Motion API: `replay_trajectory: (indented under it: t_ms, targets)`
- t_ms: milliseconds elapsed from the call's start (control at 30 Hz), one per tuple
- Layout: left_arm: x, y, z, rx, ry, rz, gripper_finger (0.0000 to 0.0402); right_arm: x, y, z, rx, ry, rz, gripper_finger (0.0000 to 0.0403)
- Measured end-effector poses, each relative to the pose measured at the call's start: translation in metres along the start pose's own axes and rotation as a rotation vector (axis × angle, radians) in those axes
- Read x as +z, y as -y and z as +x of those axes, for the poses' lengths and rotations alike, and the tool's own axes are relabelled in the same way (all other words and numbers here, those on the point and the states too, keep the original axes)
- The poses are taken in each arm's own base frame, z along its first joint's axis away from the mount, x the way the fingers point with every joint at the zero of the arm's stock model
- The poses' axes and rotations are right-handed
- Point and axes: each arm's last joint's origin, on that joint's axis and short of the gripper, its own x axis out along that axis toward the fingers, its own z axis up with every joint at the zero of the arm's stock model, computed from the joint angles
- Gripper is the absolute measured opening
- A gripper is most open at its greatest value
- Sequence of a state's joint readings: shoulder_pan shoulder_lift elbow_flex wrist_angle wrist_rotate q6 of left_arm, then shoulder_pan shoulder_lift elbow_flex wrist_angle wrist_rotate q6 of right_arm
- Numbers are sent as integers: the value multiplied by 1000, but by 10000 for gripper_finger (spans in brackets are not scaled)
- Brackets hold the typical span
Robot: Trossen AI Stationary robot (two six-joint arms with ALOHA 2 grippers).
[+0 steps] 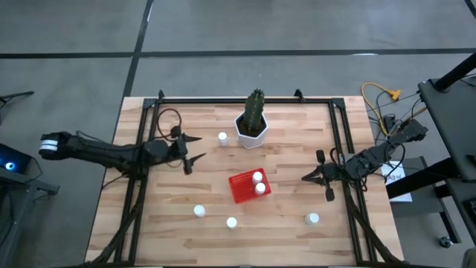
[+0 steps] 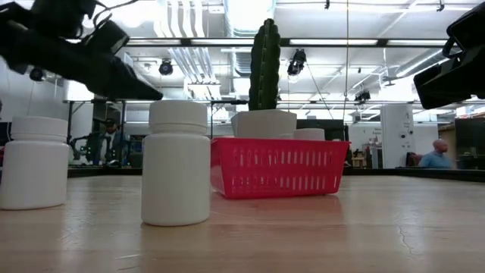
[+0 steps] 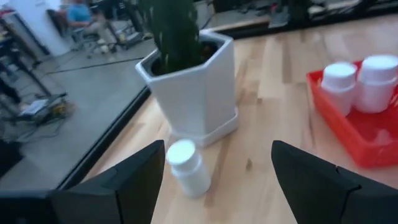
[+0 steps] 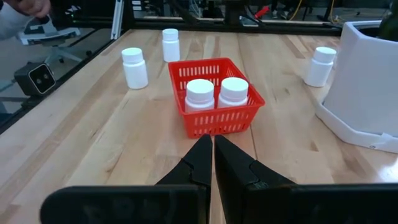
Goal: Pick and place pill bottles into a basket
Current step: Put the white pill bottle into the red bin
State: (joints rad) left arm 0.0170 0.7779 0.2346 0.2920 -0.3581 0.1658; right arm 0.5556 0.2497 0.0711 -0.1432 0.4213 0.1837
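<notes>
The red basket (image 1: 242,190) sits mid-table with two white pill bottles (image 4: 200,93) (image 4: 233,92) standing upright in it. Another bottle (image 3: 186,167) stands on the wood beside the cactus pot (image 3: 199,87). Three more (image 1: 199,211) (image 1: 231,222) (image 1: 312,218) stand near the table's front edge. My left gripper (image 1: 199,147) hangs open above the table's left part, pointing at the bottle by the pot, with nothing between its fingers (image 3: 124,180). My right gripper (image 4: 208,142) is shut and empty at the right, pointing at the basket.
A white hexagonal pot with a green cactus (image 1: 253,123) stands at the far middle, close to the far bottle. Dark frame rails (image 1: 141,171) run along the table's left, right and far sides. Bare wood lies between the basket and the front bottles.
</notes>
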Motion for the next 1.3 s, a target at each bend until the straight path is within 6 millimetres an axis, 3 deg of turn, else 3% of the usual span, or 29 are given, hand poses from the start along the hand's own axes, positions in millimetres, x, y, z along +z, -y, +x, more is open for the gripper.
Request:
replay_trajectory:
  t_ms: [200,500,967,1300]
  targets:
    - [11,-22,11,-78,-8,-34,276,0,0,0,1,0,0,9]
    - [-6,-50,28,-98,-75,-92,276,0,0,0,1,0,0,9]
    - [-32,-55,67,-130,-110,-70,276,0,0,0,2,0,0,9]
    - [-45,-61,83,-141,-83,-79,276,0,0,0,2,0,0,9]
